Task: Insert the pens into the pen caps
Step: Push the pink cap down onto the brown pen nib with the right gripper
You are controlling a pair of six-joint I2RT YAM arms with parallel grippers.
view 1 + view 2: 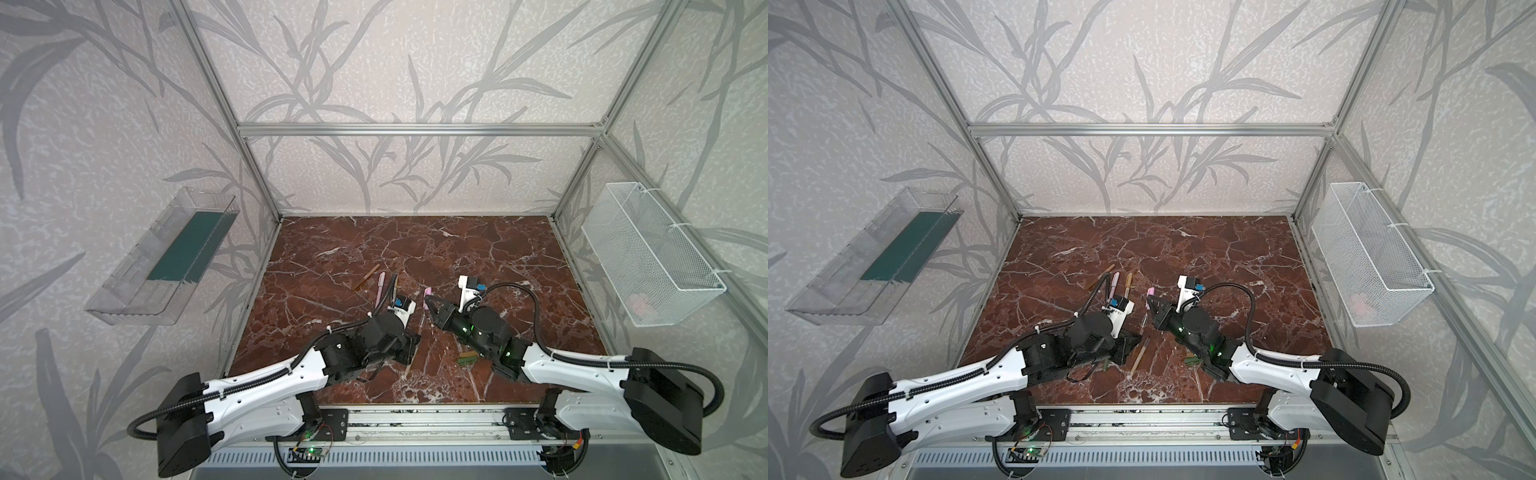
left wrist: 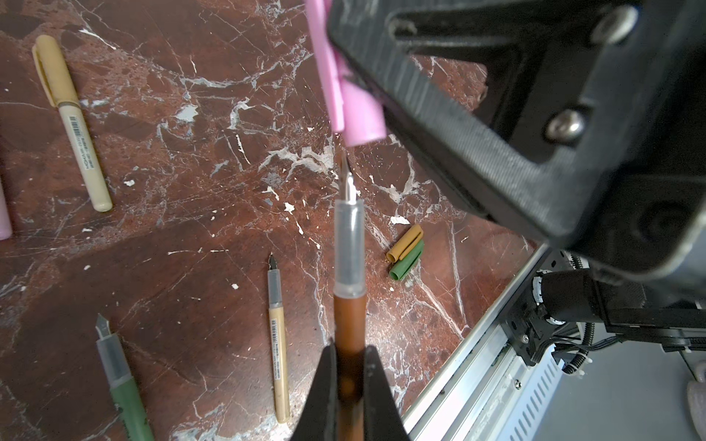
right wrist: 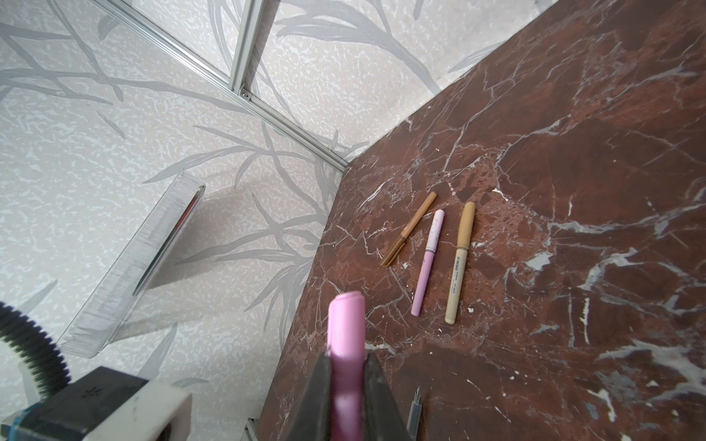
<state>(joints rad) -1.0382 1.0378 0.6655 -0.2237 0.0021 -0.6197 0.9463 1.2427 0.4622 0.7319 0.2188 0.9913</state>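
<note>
- Clamped between the left fingers (image 2: 323, 393), narrowed onto its barrel: a brown pen (image 2: 349, 328), clear section and bare nib reaching out past the tips.
- Pinched between the right fingers (image 3: 319, 389), just as narrow: a pink cap (image 3: 345, 332), lying lengthwise along them, one end out beyond the tips.
- Held up off the tabletop (image 2: 191, 191), both; nib aimed at the cap's nearer end, very close, not yet inside.
- Flat on the tabletop beside the left fingers: an uncapped tan pen (image 2: 278, 343) and, farther to that side, an uncapped green pen (image 2: 122, 382), nibs bare.
- Back behind the right fingers, near that arm's wrist: a gold-tan cap (image 2: 405, 244) and a green cap (image 2: 407, 263), side by side and touching.
- Well out beyond both pairs of fingers: a row of three closed pens lying flat, apart from one another: capped brown pen (image 3: 410, 229), capped pink pen (image 3: 428, 263), capped tan pen (image 3: 460, 263).
</note>
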